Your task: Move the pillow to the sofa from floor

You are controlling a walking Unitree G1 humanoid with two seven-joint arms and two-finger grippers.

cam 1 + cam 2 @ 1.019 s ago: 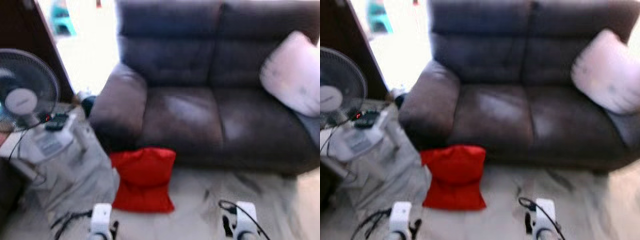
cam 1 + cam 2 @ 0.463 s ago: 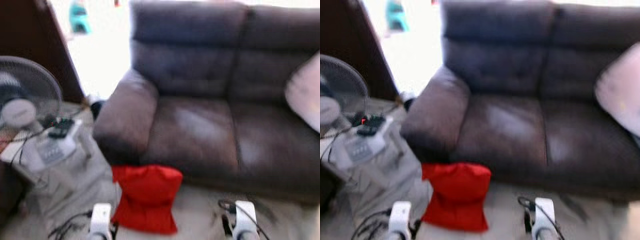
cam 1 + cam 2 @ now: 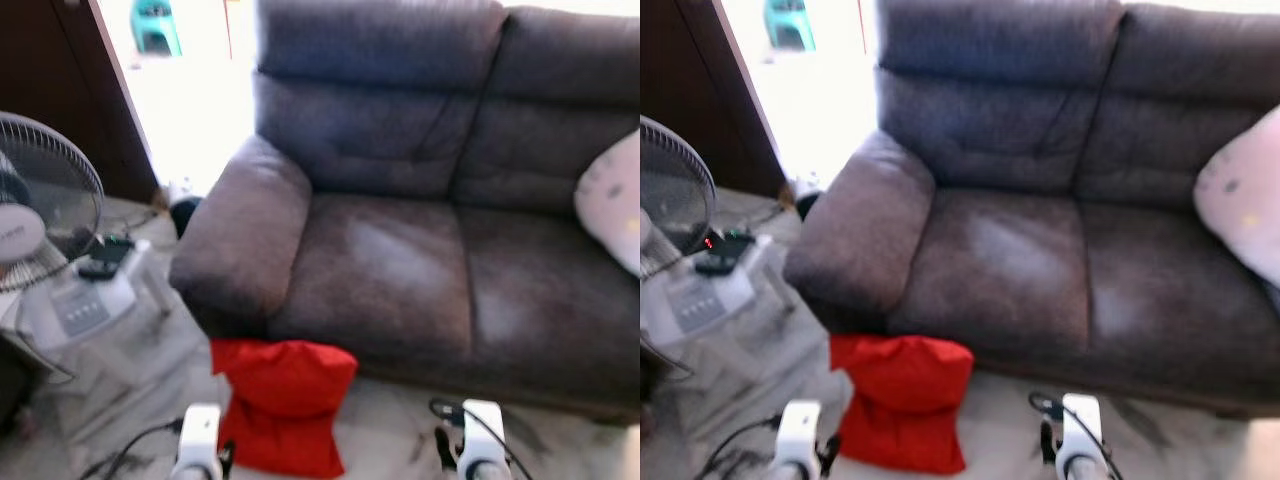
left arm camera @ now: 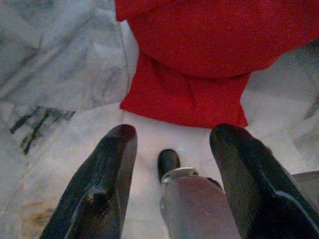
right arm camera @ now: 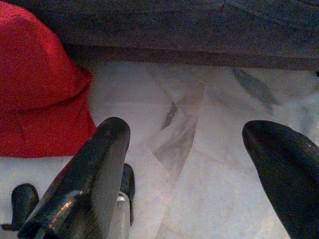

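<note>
Red pillow (image 3: 283,402) lies on marble floor (image 3: 390,452), lower centre of frame, up against front of dark brown sofa (image 3: 400,260) below its left armrest. Left gripper (image 4: 172,174) just short of pillow, fingers apart, holding nothing. Right gripper (image 5: 187,179) over bare floor beside pillow, fingers wide apart. White cushion (image 3: 612,200) at right edge; fan (image 3: 40,215) at left edge.

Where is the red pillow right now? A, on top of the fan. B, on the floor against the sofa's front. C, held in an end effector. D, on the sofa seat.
B: the red pillow lies on the marble floor, leaning against the sofa front below the armrest.
</note>
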